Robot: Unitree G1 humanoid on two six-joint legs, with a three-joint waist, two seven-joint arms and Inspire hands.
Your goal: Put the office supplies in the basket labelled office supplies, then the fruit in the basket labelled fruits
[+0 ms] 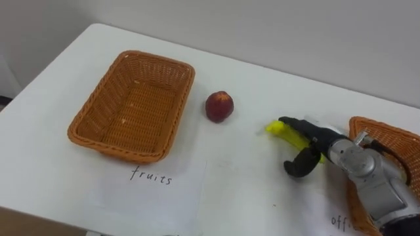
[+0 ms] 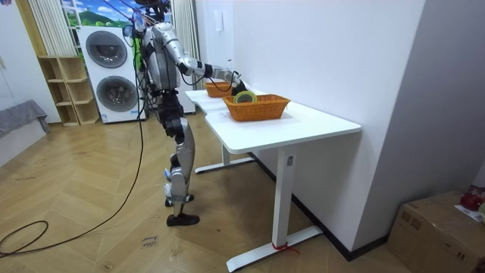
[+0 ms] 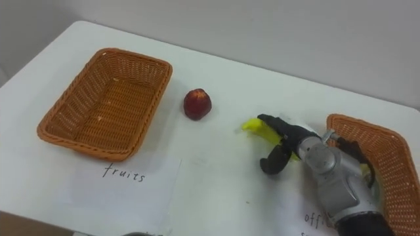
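Note:
A yellow banana (image 1: pixel 279 130) lies on the white table (image 1: pixel 262 190) right of the middle. My right hand (image 1: pixel 308 136) comes in from the right; its straight fingers rest over the banana's top and the thumb (image 1: pixel 300 164) curves below, with a gap of table between. A dark red peach (image 1: pixel 219 106) sits beside the empty wicker fruit basket (image 1: pixel 92 98) at the left. The wicker office basket (image 1: pixel 387 137) stands at the right edge, partly behind my forearm. In the room view I stand at the table's long side with my right hand (image 2: pixel 233 78) stretched out.
Paper labels lie in front of each basket, "fruits" (image 1: pixel 151 176) at the left and a partly hidden one (image 1: pixel 341 221) at the right. In the room view the nearer basket (image 2: pixel 256 106) holds a green and yellow round thing. A wall runs behind the table.

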